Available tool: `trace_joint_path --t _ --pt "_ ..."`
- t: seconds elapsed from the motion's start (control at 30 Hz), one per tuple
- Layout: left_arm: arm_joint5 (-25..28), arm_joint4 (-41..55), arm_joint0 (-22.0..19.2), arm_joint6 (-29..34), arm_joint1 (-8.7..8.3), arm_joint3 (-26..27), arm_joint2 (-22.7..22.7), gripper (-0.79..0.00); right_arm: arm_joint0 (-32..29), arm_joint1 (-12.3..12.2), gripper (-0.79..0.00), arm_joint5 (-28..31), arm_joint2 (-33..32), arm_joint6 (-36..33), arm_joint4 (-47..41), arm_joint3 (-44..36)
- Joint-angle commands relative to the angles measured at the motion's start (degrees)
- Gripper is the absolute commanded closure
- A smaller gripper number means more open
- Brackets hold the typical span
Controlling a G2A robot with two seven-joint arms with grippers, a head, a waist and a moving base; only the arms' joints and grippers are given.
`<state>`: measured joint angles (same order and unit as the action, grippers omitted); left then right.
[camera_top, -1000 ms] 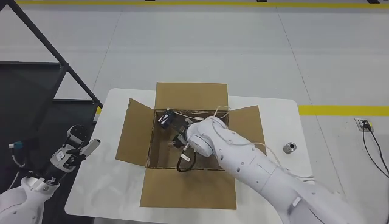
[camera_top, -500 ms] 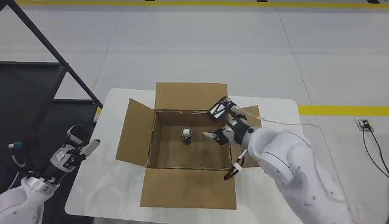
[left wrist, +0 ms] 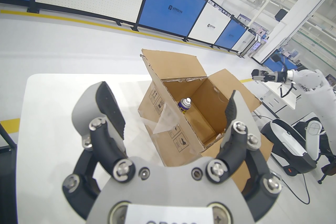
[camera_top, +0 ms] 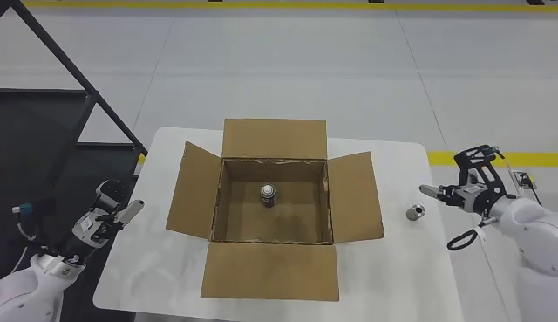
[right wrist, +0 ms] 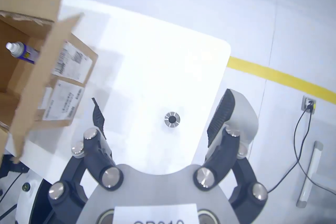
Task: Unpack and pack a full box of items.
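An open cardboard box (camera_top: 353, 202) stands mid-table with all flaps folded out. Inside it a blue spray can (camera_top: 268, 194) stands upright near the middle; the same can (left wrist: 185, 105) (right wrist: 19, 52) shows in both wrist views. A small metal slotted cylinder (camera_top: 415, 211) (right wrist: 172, 119) stands on the table to the right of the box. My right gripper (camera_top: 440, 182) (right wrist: 160, 107) hangs open and empty above the table's right edge, close to the cylinder. My left gripper (camera_top: 126, 198) (left wrist: 170, 109) is open and empty off the table's left side, facing the box (left wrist: 173, 64).
The white table (camera_top: 392, 261) has bare room to the right and left of the box. A black frame (camera_top: 78, 78) stands off the left side. A cable and floor socket (camera_top: 521, 180) lie beyond the right edge.
My right arm has come out of the box and swung right, past the right flap, to the table's right edge by the metal cylinder. The left arm has kept still.
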<state>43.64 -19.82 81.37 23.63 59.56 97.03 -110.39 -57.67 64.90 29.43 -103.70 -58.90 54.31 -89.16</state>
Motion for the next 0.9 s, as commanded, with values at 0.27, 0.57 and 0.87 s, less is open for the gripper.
trace_joint_path --t 0.27,0.57,0.87 --pt "0.0 0.0 0.0 0.0 0.0 0.0 0.0 -0.785 5.8 -1.5 -0.785 10.4 4.4 5.6 6.5 21.7" --pt "0.0 0.0 0.0 0.0 0.0 0.0 0.0 -0.785 9.6 -2.2 -0.785 15.8 8.7 9.6 7.3 31.9" --pt "0.0 0.0 0.0 0.0 0.0 0.0 0.0 -0.785 14.2 -2.4 -0.271 16.7 13.1 14.8 9.5 39.9"
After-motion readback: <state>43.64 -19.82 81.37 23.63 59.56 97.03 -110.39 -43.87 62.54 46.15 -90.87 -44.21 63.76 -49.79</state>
